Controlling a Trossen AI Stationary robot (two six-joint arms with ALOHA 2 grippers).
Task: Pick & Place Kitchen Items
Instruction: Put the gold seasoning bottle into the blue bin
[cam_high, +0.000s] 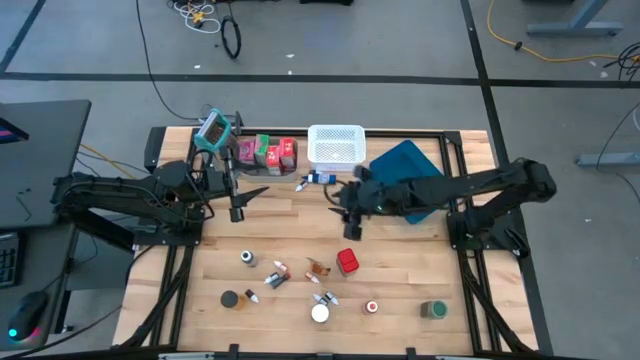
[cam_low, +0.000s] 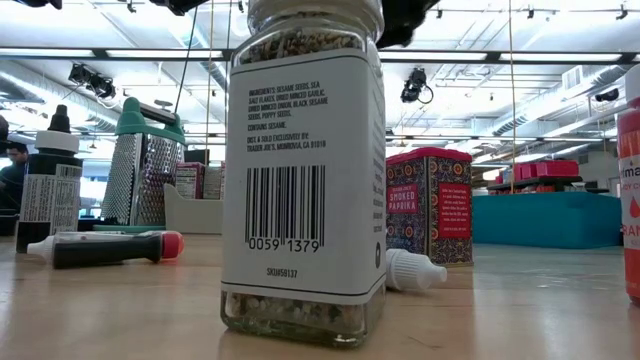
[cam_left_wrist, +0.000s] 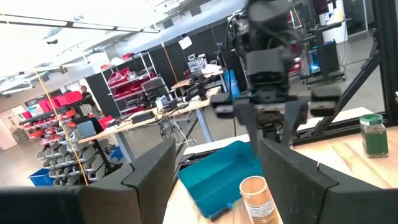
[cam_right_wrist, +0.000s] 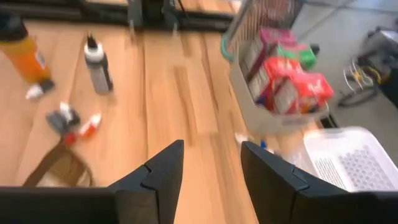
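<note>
Small kitchen items lie scattered on the near half of the wooden table: a red can (cam_high: 347, 262), a lidded jar (cam_high: 245, 258), tubes (cam_high: 275, 275), a white-lidded jar (cam_high: 320, 313) and a green jar (cam_high: 433, 310). Red, pink and green cartons (cam_high: 268, 152) stand in a grey bin at the far edge. My right gripper (cam_high: 350, 228) hangs open above mid-table, slanting down, and nothing is between its fingers (cam_right_wrist: 168, 168). My left gripper (cam_high: 240, 205) waits at the left, raised and about level, also open (cam_left_wrist: 214, 162).
A white mesh basket (cam_high: 335, 145) and a blue tray (cam_high: 405, 165) sit at the far edge, with a teal-topped grater (cam_high: 215, 130) beside the bin. The low view is blocked only in the middle by a spice jar (cam_low: 300, 170). Bare wood lies between the two grippers.
</note>
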